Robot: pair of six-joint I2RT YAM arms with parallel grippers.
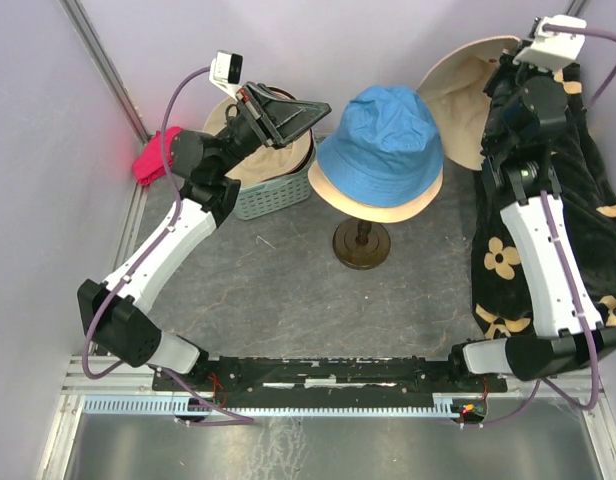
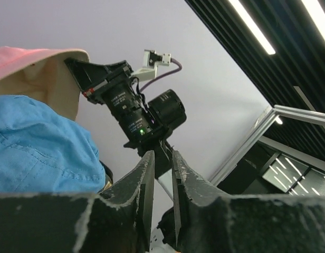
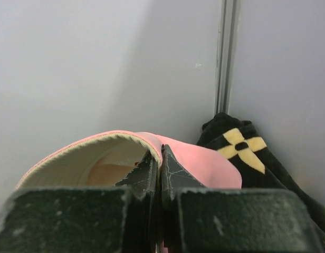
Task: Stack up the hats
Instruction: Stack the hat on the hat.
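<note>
On the hat stand (image 1: 361, 243) sit two hats already stacked, the blue hat (image 1: 383, 135) over a cream hat (image 1: 378, 205). Left of the stand, the basket (image 1: 273, 197) holds at least one tan hat (image 1: 258, 165) (more may lie beneath), and the left gripper (image 2: 162, 155) hovers above it, fingers slightly apart and empty. Beyond the stand to its right, the right gripper (image 3: 158, 158) is clamped on the brim of the pink hat (image 3: 204, 163), probably next to go on.

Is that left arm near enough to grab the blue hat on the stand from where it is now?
Probably yes. The left arm holds its jaws over the basket, close beside the blue hat, slightly apart with nothing in them. Nothing stands between them and the hat, so a short move to its right should do.
</note>
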